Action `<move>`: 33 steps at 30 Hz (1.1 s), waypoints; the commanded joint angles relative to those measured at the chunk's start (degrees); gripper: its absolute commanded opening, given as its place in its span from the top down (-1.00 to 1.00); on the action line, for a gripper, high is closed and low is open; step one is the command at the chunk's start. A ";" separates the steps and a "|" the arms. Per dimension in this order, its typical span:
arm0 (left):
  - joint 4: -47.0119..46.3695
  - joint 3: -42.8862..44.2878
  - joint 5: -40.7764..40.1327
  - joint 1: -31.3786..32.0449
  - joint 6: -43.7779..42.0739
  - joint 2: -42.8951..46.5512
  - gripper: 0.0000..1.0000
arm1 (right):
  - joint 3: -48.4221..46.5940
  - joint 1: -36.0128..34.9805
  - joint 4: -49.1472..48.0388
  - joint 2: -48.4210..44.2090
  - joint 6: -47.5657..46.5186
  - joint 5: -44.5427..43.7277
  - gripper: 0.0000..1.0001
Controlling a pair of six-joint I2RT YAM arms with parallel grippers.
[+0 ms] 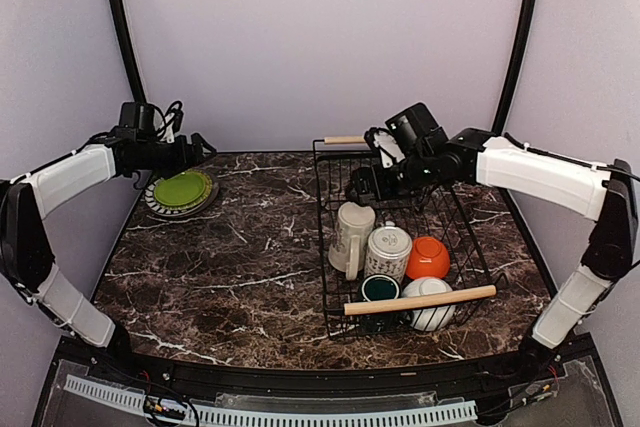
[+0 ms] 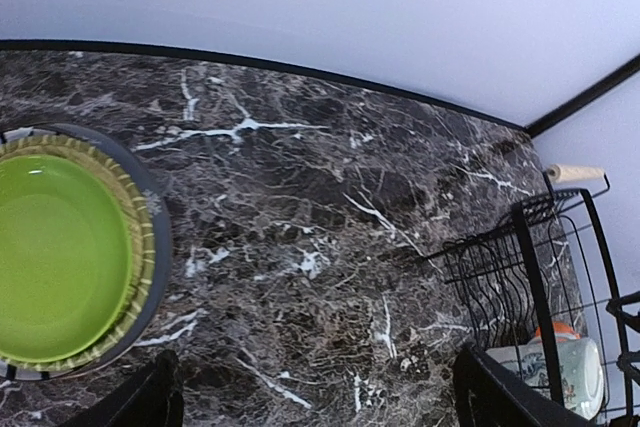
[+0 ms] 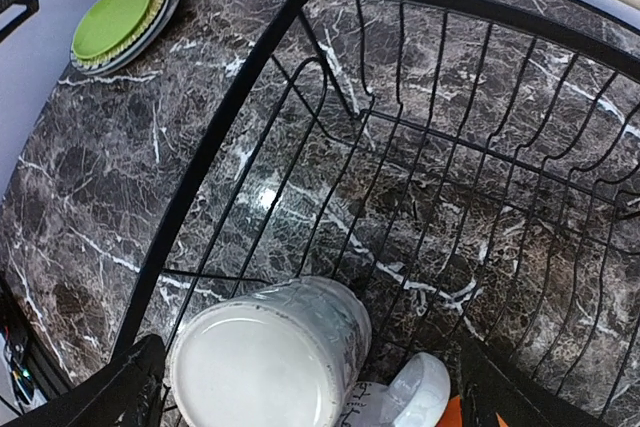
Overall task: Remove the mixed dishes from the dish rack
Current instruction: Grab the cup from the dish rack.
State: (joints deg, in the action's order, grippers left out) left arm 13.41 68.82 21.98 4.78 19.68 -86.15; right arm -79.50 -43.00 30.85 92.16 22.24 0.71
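The lime-green plate (image 1: pixel 182 190) lies on the grey-and-white patterned plate (image 1: pixel 160 209) at the far left of the table. My left gripper (image 1: pixel 200 147) hovers open just behind them, and its wrist view shows the green plate (image 2: pixel 55 257) left of its spread fingers (image 2: pixel 150 402). The dish rack (image 1: pixel 326 247) holds a cream mug (image 1: pixel 352 235), a patterned mug (image 1: pixel 388 250), an orange bowl (image 1: pixel 428 257), a dark green cup (image 1: pixel 380 289) and a white bowl (image 1: pixel 432 305). My right gripper (image 1: pixel 365 187) hangs open over the rack's back half, above the upturned cream mug (image 3: pixel 270 357).
Two wooden rod handles cross the rack, one at the front (image 1: pixel 420 300) and one at the back (image 1: pixel 344 139). The rack's wire wall (image 3: pixel 300 7) curves round the right gripper. Dark marble table (image 1: pixel 230 267) lies between the plates and the rack. Walls close the back and sides.
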 commanded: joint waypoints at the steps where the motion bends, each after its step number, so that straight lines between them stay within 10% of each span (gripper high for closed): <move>1: 0.89 0.10 -1.23 4.56 -4.94 3.31 -0.85 | -4.73 -3.20 6.81 3.40 -3.03 -2.19 -0.97; 18: -0.19 -0.47 -1.27 16.75 -11.01 5.83 -0.86 | -12.21 -8.50 14.18 14.39 -3.43 -9.22 -0.95; 33: -9.73 -7.23 -0.48 18.75 -13.26 12.86 -0.87 | -11.30 -8.59 12.55 15.54 -3.70 -9.62 -0.34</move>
State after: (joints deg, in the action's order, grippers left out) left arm 7.38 63.77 21.43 23.11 7.92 -75.90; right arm -90.63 -51.07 44.60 107.11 18.50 -7.62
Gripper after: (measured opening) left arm 0.932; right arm 0.817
